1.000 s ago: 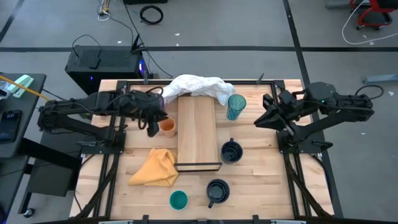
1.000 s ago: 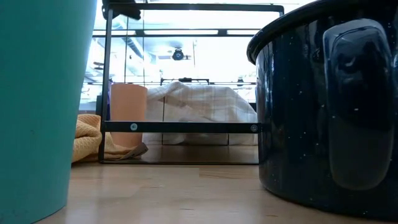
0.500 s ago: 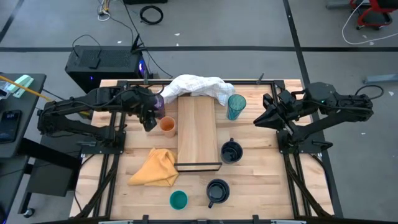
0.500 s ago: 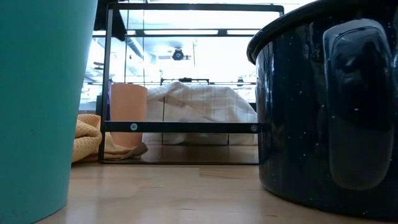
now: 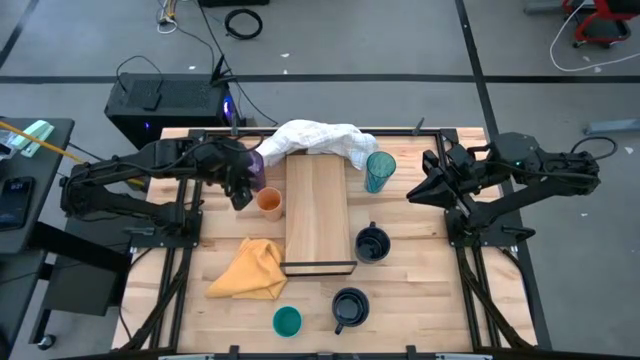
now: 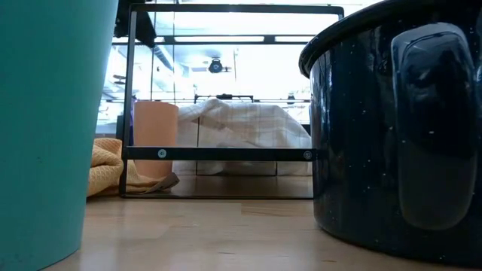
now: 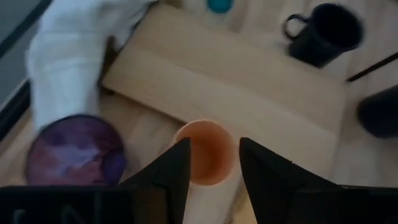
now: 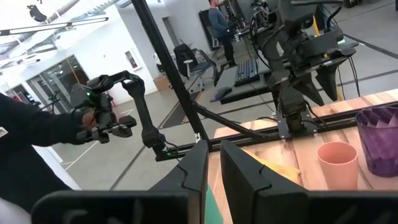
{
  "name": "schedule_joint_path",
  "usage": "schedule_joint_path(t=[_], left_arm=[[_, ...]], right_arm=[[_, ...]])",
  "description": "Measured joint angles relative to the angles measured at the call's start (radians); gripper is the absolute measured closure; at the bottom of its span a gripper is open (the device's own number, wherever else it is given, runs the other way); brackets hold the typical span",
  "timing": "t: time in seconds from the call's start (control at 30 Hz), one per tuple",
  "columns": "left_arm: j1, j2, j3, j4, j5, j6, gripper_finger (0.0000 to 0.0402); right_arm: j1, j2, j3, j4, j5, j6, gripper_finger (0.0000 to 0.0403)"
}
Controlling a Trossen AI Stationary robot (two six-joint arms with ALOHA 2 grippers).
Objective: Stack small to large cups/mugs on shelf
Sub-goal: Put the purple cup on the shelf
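The shelf (image 5: 318, 215) lies lengthwise mid-table, its dark rim (image 6: 218, 153) at the near end. The orange cup (image 5: 270, 203) stands on the table by its left side, with the purple tumbler (image 5: 255, 163) just beyond it. My left gripper (image 5: 243, 188) hangs open up and left of the orange cup (image 7: 204, 152), touching nothing. A teal tumbler (image 5: 380, 170) and a navy mug (image 5: 372, 243) stand right of the shelf. A second navy mug (image 5: 350, 308) and a short teal cup (image 5: 287, 321) stand near the front edge. My right gripper (image 5: 415, 193) waits raised at the right, shut and empty.
A white cloth (image 5: 315, 140) lies over the shelf's far end. A yellow cloth (image 5: 250, 270) is crumpled left of the shelf's near end. A dark frame stands around the table. Beyond the table, the right wrist view shows a person (image 8: 217, 22) and other robot arms.
My left gripper has drawn back from beside the orange cup toward the table's far edge, so the purple tumbler now shows beside it. The orange cup stays standing where it was.
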Motion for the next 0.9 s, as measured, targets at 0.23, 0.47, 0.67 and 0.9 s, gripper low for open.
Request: schedule_joint_path(t=[0.23, 0.47, 0.67, 0.9], left_arm=[[0.0, 0.0, 0.0, 0.012, 0.039, -0.001, 0.0253], [0.0, 0.0, 0.0, 0.012, 0.04, -0.001, 0.0264], [0.0, 0.0, 0.0, 0.012, 0.053, -0.008, 0.0264], [0.0, 0.0, 0.0, 0.008, 0.058, -0.005, 0.0256]], right_arm=[[0.0, 0.0, 0.0, 0.0, 0.007, -0.002, 0.0351], [0.0, 0.0, 0.0, 0.0, 0.008, -0.002, 0.0351], [0.0, 0.0, 0.0, 0.0, 0.009, -0.002, 0.0351], [0.0, 0.004, 0.0, 0.002, 0.01, -0.002, 0.0351]])
